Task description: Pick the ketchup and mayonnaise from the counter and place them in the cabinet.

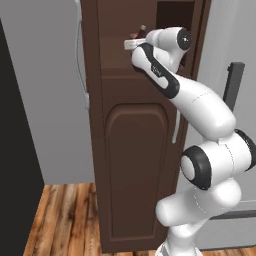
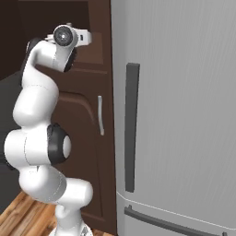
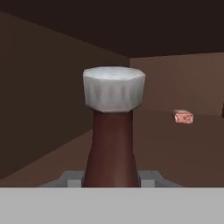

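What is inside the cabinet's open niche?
The ketchup, clamped between the fingers, and a small pinkish thing further back on the cabinet floor. Anything directly behind the bottle is hidden.

arm [image 2: 39,115]: white with dark joints, it comes up from 7 o'clock and bends up toward 11 o'clock
hand [image 2: 76,37]: white, near 11 o'clock, it points into the open niche; the finger tips are too hidden to see
cabinet [image 2: 87,138]: tall, dark brown wood, behind the arm, from 12 o'clock down to 6 o'clock
niche [image 2: 46,16]: dark open space at the top of the cabinet, at 11 o'clock
cabinet handle [image 2: 100,115]: thin silver bar, upright, close to the middle
fridge [image 2: 184,115]: big and grey, at 3 o'clock, touching the cabinet's side
fridge handle [image 2: 131,126]: long dark bar, upright, just right of the middle
floor [image 2: 23,214]: brown wood planks, at 7 o'clock
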Robot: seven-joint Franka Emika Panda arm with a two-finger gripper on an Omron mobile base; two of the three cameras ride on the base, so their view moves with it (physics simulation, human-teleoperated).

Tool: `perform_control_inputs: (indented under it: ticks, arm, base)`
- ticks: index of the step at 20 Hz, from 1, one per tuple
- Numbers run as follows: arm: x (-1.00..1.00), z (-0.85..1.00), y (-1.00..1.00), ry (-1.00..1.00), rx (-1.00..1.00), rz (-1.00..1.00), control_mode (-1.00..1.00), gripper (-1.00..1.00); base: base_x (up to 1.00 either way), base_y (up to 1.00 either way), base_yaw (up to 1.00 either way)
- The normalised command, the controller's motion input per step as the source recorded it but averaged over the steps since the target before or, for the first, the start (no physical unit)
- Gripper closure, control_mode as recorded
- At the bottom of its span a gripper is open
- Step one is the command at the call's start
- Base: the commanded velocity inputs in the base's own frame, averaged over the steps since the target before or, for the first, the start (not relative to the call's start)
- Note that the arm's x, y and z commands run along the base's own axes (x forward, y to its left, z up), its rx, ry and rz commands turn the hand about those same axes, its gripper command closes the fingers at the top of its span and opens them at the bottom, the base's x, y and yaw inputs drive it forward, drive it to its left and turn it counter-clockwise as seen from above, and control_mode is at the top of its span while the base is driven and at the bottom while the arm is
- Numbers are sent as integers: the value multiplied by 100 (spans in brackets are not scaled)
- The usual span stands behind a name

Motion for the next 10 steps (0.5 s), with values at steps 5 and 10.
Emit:
perform_control_inputs:
  ticks: [5, 10]
  arm:
    - [43, -22, 9, 0, 3, 0, -100, 100]
    - [44, -24, 26, 0, 0, 0, -100, -100]
  base:
    - [0, 0, 0]
    - [0, 0, 0]
